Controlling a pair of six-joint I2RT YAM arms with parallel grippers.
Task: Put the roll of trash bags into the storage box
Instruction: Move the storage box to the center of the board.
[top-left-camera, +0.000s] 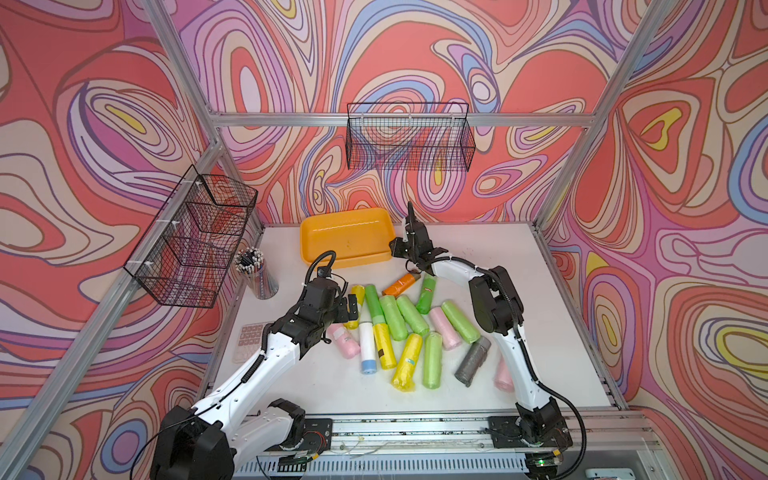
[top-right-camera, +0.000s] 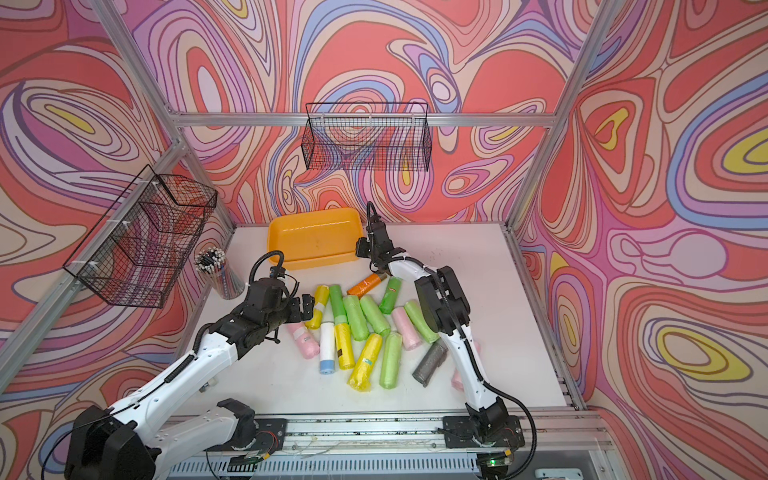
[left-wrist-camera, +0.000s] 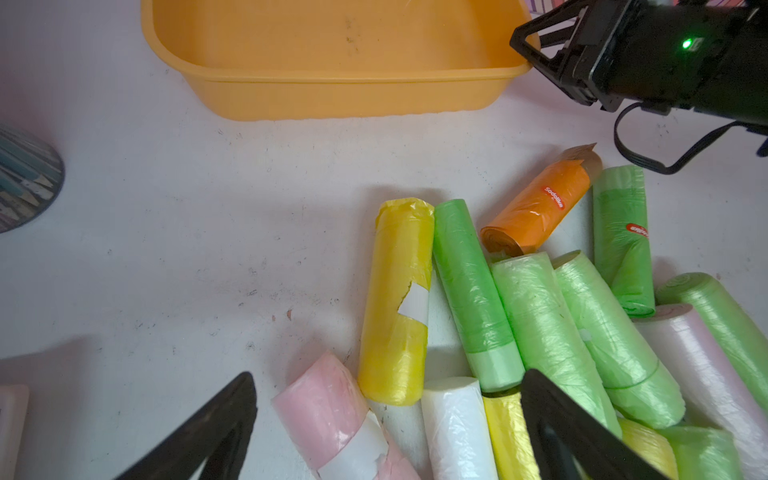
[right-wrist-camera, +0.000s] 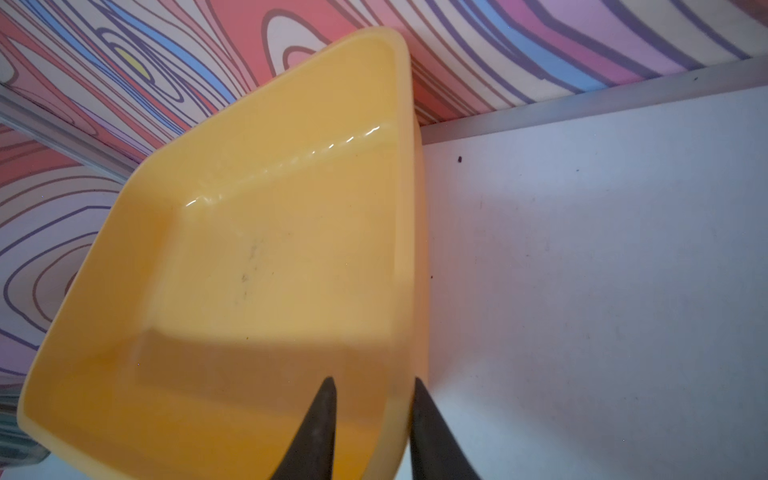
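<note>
**Operator:** While the right gripper (right-wrist-camera: 374, 380) is clamping a corner wall of the shallow orange-yellow plastic storage box (top-left-camera: 345, 232), which arm is standing nearer the pick?

**Technician:** The left gripper (left-wrist-camera: 387, 374) — jaws spread wide, empty — is hovering over the yellow, white-labelled plastic-film roll of trash bags (left-wrist-camera: 397, 299). Its long axis is pointing toward the storage box, across the closing direction. A green film roll (left-wrist-camera: 469, 282) is crowding one flank, a pink film roll (left-wrist-camera: 328, 411) its near end.
</note>
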